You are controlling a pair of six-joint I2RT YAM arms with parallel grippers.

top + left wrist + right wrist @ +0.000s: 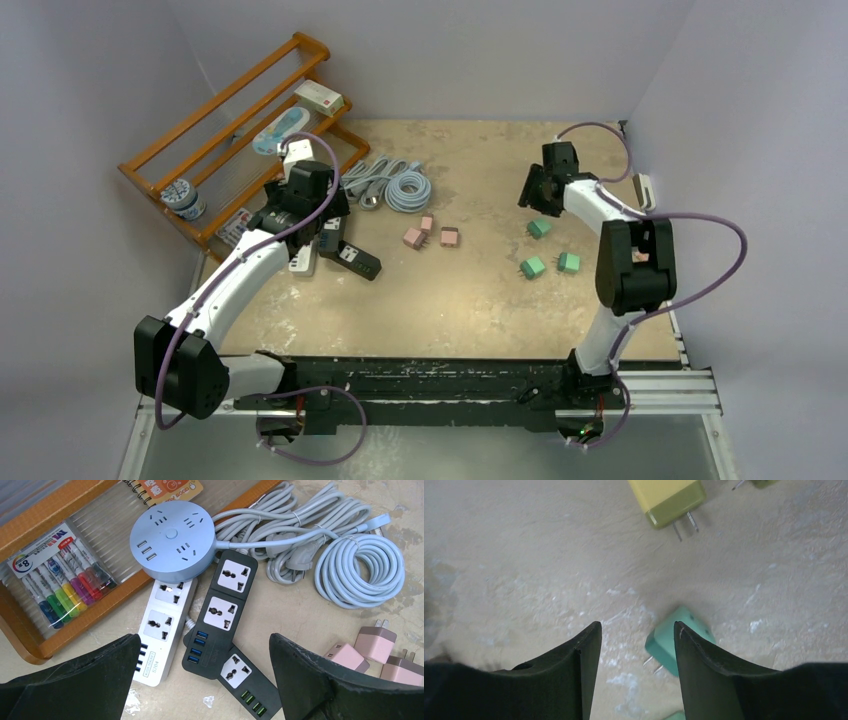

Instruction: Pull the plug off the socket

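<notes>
Power strips crowd the left edge of the counter [480, 300], at the foot of a wooden rack [230, 110] standing in the far left corner. The left wrist view shows a white power strip [167, 625] lying just beside a black power strip [227, 597], with a second black strip [245, 680] angled under its near end. A round blue-grey socket hub [172, 540] rests over the far end of the white one. Their socket faces show bare holes. Coiled grey cables [357, 570] lie beside them, toward the far edge. A pack of coloured markers [60, 580] sits on the rack's lower shelf.

Three pink plugs [375, 642] lie loose near the middle of the counter, prongs exposed, apart from the strips. The left gripper [204, 640] hovers above the strips with its jaws spread wide and nothing between them.

Toward the right edge, three green plugs [540, 228] lie scattered on the bare surface. The right gripper [638, 626] hangs over the farthest of them, jaws spread. In the right wrist view a mint-green plug [674, 642] shows between the fingertips, partly hidden behind one finger; whether it is touched cannot be told. A yellowish plug [671, 497] lies beyond, well apart.
</notes>
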